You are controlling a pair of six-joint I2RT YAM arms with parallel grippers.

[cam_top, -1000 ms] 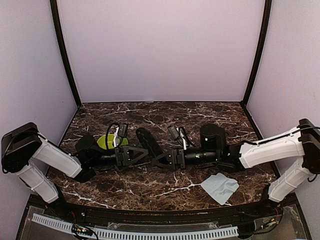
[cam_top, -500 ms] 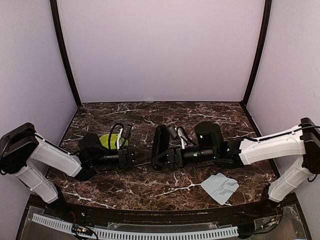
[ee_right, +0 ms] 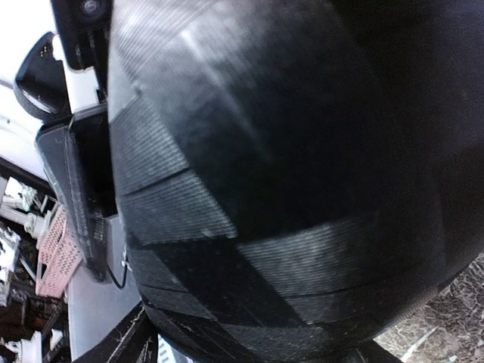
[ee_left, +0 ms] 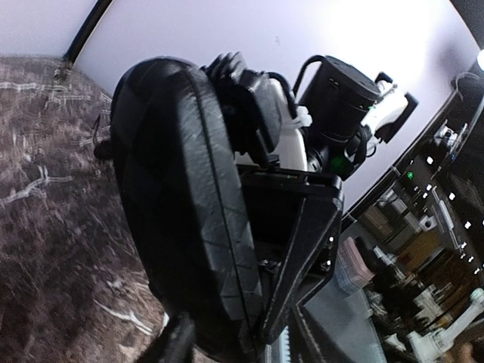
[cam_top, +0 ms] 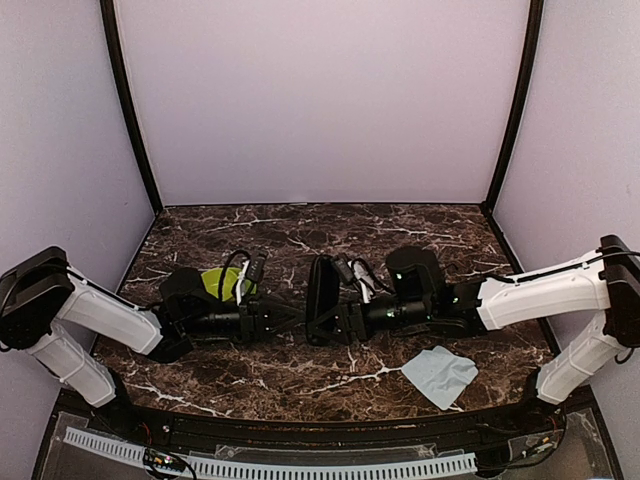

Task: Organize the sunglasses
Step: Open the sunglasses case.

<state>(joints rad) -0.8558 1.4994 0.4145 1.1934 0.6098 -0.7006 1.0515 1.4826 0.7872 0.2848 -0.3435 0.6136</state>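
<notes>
No sunglasses show in any view. A black oblong case [cam_top: 322,285] stands on edge at the table's middle. My right gripper [cam_top: 326,318] is shut on its lower part. In the left wrist view the case [ee_left: 181,212] fills the centre, and one right finger [ee_left: 302,249] presses flat against its side. The same case [ee_right: 287,189] blocks the right wrist view and hides that gripper's fingers. My left gripper [cam_top: 288,319] reaches in from the left, its tips at the case's base. Both blurred left fingers show, with a gap between them.
A light blue cloth [cam_top: 440,375] lies crumpled at the front right of the dark marble table [cam_top: 300,230]. A lime-green object [cam_top: 218,282] sits behind the left wrist. Lilac walls enclose the table on three sides.
The case went from tilted to upright between the two grippers. The left gripper narrowed and slid right toward it. The right gripper turned slightly.
</notes>
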